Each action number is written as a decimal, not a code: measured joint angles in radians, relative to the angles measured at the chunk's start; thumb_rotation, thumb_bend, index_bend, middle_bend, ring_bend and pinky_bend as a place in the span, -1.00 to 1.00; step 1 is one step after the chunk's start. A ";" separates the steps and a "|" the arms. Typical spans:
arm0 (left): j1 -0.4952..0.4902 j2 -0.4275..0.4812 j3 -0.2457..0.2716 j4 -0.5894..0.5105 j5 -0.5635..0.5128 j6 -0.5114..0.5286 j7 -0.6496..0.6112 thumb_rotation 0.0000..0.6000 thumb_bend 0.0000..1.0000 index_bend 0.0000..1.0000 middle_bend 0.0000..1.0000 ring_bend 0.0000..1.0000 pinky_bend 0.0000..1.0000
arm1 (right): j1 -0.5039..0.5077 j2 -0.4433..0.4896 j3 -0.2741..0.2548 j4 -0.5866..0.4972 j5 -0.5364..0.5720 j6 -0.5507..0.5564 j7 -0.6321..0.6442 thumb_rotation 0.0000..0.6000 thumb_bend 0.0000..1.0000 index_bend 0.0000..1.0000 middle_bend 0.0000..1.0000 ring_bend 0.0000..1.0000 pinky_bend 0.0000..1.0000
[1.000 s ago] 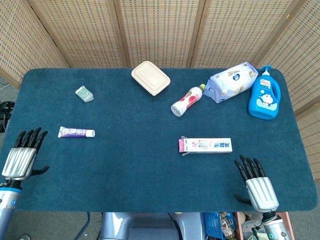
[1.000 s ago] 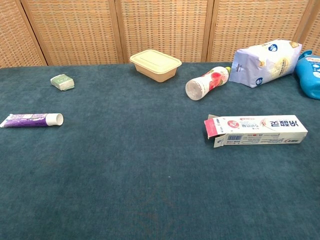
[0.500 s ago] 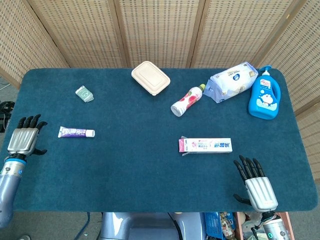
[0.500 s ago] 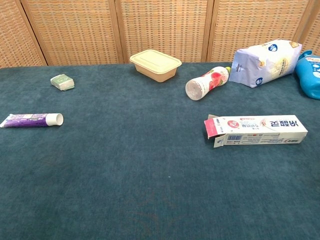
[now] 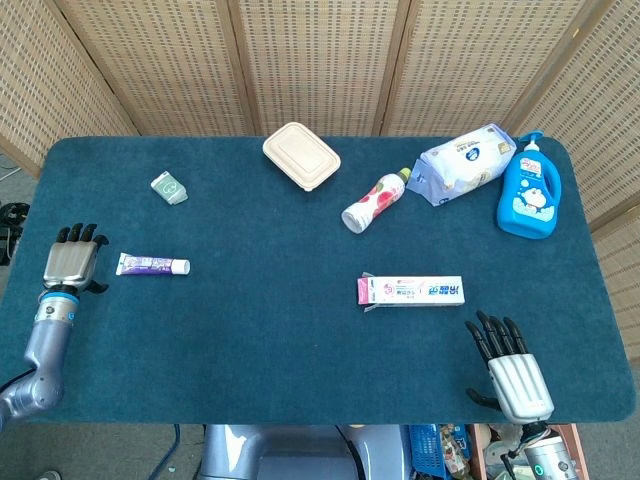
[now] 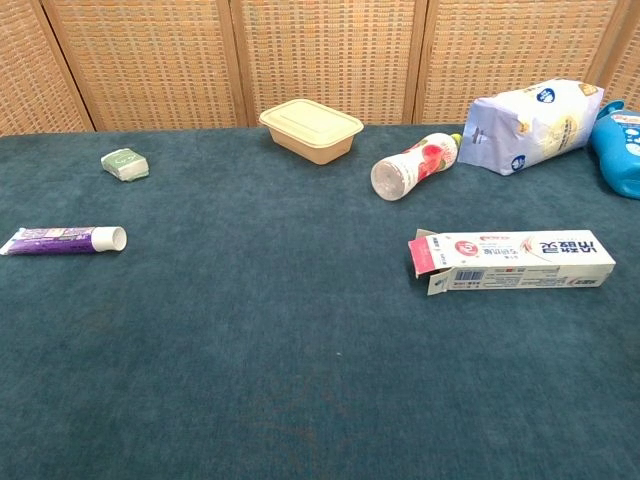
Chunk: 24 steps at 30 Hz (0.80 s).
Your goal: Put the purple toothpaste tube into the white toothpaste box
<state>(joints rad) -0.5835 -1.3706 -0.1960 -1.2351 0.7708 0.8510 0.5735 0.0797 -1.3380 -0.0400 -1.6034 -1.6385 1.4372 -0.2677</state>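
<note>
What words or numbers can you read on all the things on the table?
White toothpaste box: print in blue and red, upside down in the chest view, too blurred to read.
Purple toothpaste tube: pattern only, no readable words.
Blue bottle: cartoon picture, words too small.
Wipes pack: round blue logos, unreadable.
Pink bottle: picture label, unreadable.
Small green packet: unreadable.
Beige lidded container: no text.
</note>
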 measured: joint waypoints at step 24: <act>-0.130 -0.137 0.038 0.131 -0.124 -0.041 0.110 1.00 -0.54 -0.42 -0.80 -0.95 -0.88 | 0.002 -0.011 -0.001 0.015 0.009 -0.006 0.001 1.00 -1.00 -0.95 -1.00 -1.00 -1.00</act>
<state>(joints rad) -0.7131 -1.5076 -0.1577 -1.1045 0.6467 0.8098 0.6832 0.0822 -1.3486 -0.0407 -1.5881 -1.6291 1.4316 -0.2667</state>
